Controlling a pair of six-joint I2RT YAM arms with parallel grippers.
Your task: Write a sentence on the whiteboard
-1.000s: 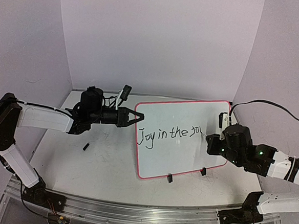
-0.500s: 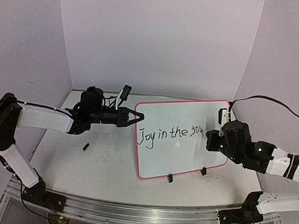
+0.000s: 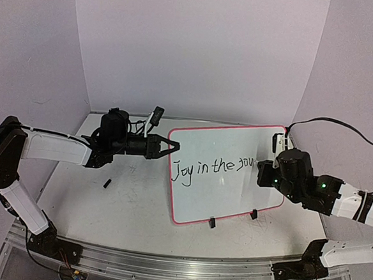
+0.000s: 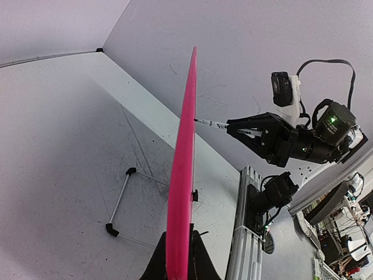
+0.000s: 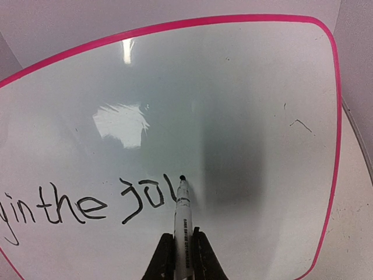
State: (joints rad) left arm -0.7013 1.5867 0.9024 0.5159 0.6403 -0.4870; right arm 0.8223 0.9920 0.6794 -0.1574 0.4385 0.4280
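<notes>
The whiteboard (image 3: 224, 194), white with a pink-red border, stands tilted on the table and reads "Joy in the jou" in black. My left gripper (image 3: 171, 146) is shut on its left edge, seen edge-on as a pink strip (image 4: 182, 175) in the left wrist view. My right gripper (image 3: 261, 173) is shut on a white marker (image 5: 183, 219); its black tip touches the board (image 5: 233, 105) just right of the last stroke. The marker and right arm also show in the left wrist view (image 4: 213, 123).
Two small black clips (image 3: 212, 222) sit on the board's near edge. A small black cap (image 3: 107, 184) lies on the scribbled grey tabletop left of the board. A thin wire stand (image 4: 119, 198) lies behind the board. Lilac walls enclose the table.
My right gripper has moved the marker rightward and slightly up along the board, adding strokes to the last word. The left arm and the board have stayed still.
</notes>
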